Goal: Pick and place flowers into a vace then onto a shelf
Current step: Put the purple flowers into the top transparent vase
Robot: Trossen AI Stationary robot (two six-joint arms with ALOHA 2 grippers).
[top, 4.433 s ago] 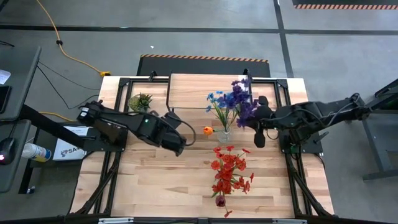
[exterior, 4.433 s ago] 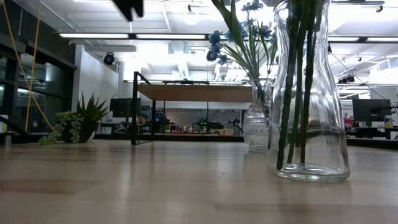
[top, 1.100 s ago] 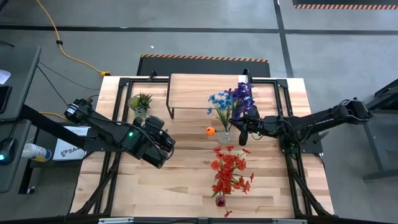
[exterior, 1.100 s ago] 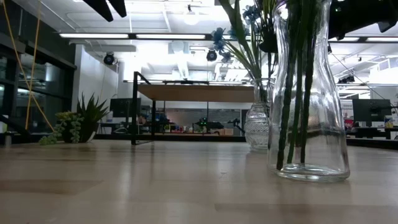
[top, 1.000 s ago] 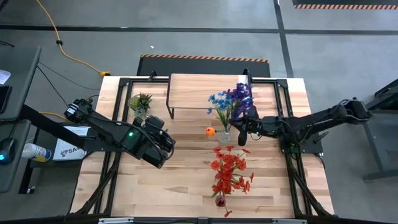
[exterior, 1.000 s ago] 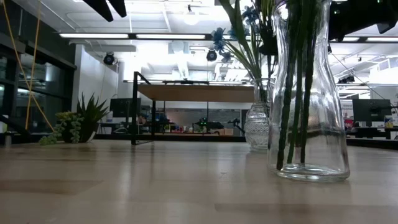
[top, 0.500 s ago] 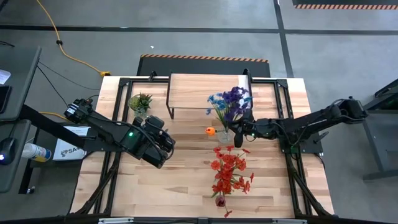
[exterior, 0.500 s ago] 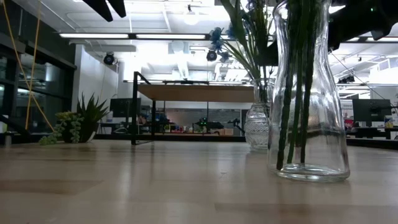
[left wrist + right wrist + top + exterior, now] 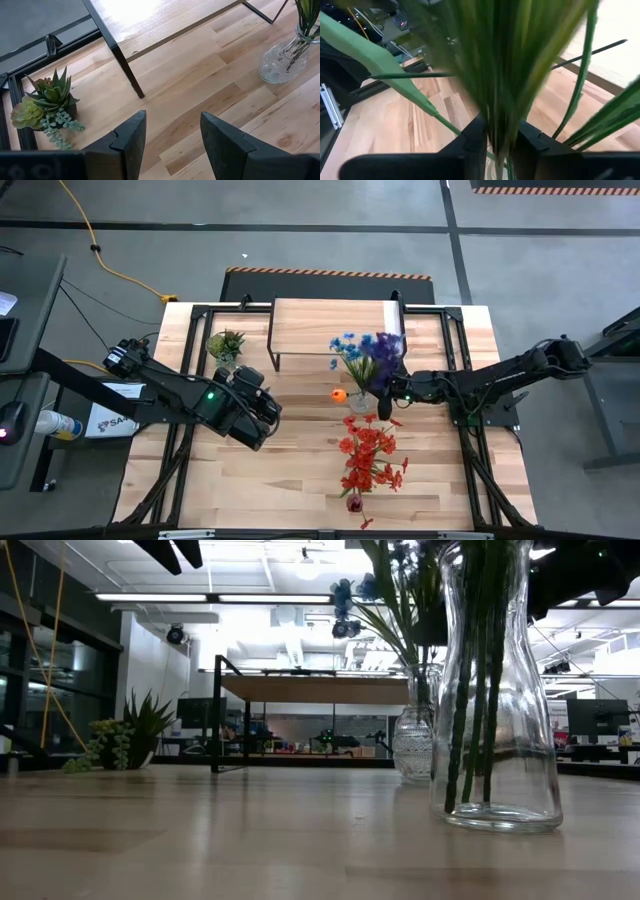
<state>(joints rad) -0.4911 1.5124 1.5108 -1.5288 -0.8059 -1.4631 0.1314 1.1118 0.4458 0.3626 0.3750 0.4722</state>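
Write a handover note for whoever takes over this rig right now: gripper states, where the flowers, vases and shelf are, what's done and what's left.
Left gripper: open, empty, hovering near the small succulent plant.
Right gripper: at the small vase, its fingers either side of the green stems; grip cannot be told.
Blue and purple flowers stand in that small vase, in front of the shelf. An orange bloom shows beside it.
Red flowers stand in the tall vase near the table's front.
Done: both bunches in vases.
Left: nothing is on the shelf yet.
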